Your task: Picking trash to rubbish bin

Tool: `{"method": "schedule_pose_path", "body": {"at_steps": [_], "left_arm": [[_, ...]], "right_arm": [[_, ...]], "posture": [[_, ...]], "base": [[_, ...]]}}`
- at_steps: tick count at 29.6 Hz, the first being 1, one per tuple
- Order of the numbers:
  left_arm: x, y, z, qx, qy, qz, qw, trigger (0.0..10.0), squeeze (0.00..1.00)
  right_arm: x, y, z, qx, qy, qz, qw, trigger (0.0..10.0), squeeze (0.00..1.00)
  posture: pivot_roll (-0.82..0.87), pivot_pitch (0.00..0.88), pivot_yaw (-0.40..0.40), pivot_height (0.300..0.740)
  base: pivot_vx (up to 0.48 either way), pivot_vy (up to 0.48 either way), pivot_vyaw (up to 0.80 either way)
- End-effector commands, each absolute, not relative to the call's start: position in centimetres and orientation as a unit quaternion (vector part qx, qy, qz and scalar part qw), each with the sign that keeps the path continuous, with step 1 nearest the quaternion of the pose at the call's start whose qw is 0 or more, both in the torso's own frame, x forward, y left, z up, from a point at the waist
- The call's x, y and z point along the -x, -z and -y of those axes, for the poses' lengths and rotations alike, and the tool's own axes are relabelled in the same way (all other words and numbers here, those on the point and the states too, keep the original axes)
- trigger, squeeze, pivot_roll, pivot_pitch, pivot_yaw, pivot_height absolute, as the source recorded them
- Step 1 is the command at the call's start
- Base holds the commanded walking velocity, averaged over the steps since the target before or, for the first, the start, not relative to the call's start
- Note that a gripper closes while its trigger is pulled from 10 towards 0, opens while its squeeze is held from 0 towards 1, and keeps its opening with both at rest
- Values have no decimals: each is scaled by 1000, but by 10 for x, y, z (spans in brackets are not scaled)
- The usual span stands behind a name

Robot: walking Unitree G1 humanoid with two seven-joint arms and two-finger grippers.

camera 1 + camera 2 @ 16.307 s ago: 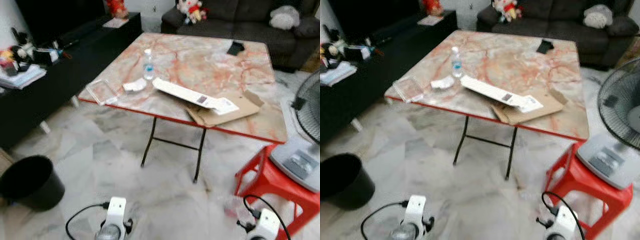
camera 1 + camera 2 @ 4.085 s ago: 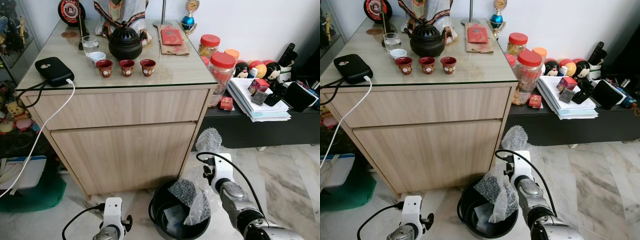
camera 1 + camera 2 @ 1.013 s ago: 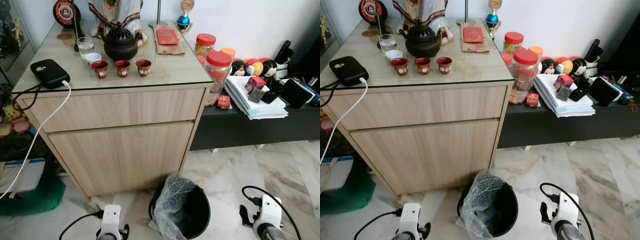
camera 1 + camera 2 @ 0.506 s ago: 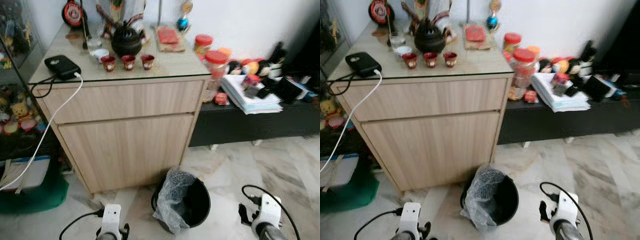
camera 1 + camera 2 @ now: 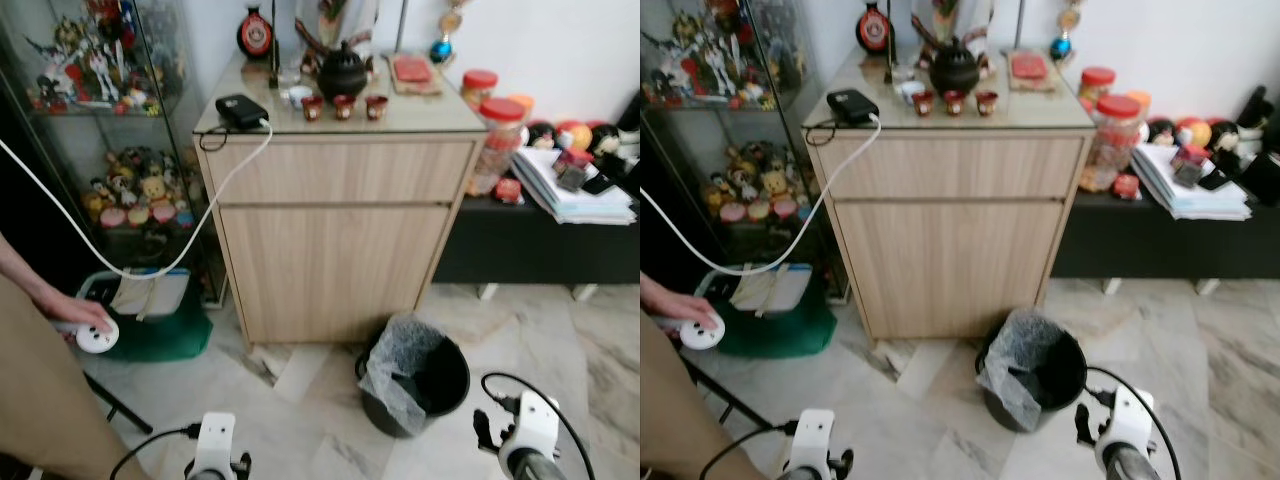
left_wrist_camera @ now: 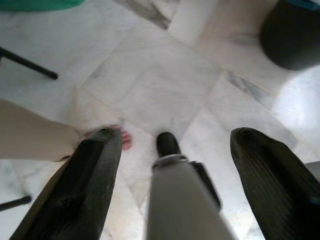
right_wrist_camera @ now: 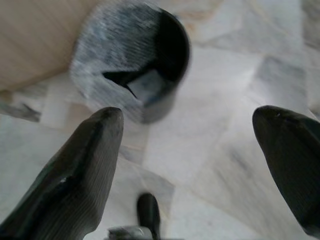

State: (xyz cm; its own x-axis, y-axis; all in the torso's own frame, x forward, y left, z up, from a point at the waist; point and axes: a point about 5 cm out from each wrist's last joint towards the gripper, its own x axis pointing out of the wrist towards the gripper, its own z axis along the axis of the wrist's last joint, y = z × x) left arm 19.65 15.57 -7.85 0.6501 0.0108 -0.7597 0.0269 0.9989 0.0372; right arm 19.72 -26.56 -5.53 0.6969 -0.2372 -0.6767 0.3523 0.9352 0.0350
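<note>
A: Pincers first. Left pincer [image 6: 170, 165] — fingers spread wide, nothing between them, hanging over the marble floor [image 6: 165, 80]. Right pincer [image 7: 190, 165] — also spread wide, empty, touching nothing.

B: And the rubbish bin [image 5: 415, 388]?

A: Black, round, on the floor just in front of the wooden cabinet [image 5: 335, 235], ahead of the right arm. A sheet of bubble wrap [image 5: 392, 362] sits in it and drapes over the near rim on the robot's left side. In the right wrist view the bin [image 7: 150, 75] lies beyond the fingertips, well apart from them.

B: Surroundings?

A: Pale veined marble tiles. The cabinet's worktop [image 5: 420, 118] carries a black teapot [image 5: 341, 72], three small red cups [image 5: 343, 106] in a row, and a black power bank [image 5: 240, 110] with a white cable [image 5: 190, 245] trailing down to the robot's left. Right of the cabinet, a low black shelf [image 5: 530, 250] with red-lidded jars [image 5: 497, 138] and a stack of papers [image 5: 585, 195]. Left of it, a glass case of figurines [image 5: 100, 100].

B: Anyone about?

A: A person's hand [image 5: 75, 312] at the left edge, resting on a white round object [image 5: 95, 335]. In the left wrist view, a bare foot [image 6: 120, 139] shows beside one finger.

B: Anything unclear?

A: The bin's contents under the wrap are too dark to make out; the right wrist view is blurred.
</note>
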Motion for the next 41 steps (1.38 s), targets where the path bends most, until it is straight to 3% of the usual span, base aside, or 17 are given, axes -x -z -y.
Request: {"method": "schedule_pose_path", "body": {"at_steps": [1, 23, 41], "left_arm": [[-199, 78, -152, -23, 11, -416, 909, 10000, 0], [-201, 76, -152, -18, 6, -412, 911, 10000, 0], [-210, 72, -149, -25, 15, -403, 915, 10000, 0]], "right_arm": [[-197, 54, 269, -82, 168, -350, 918, 10000, 0], [-197, 51, 275, -85, 181, -344, 917, 10000, 0], [-198, 52, 272, -89, 182, -345, 917, 10000, 0]], "posture": [[-130, 0, -47, 740], [-135, 16, -54, 740], [-140, 19, -45, 740]], "base": [[-244, 0, 0], [-235, 0, 0], [0, 0, 0]]}}
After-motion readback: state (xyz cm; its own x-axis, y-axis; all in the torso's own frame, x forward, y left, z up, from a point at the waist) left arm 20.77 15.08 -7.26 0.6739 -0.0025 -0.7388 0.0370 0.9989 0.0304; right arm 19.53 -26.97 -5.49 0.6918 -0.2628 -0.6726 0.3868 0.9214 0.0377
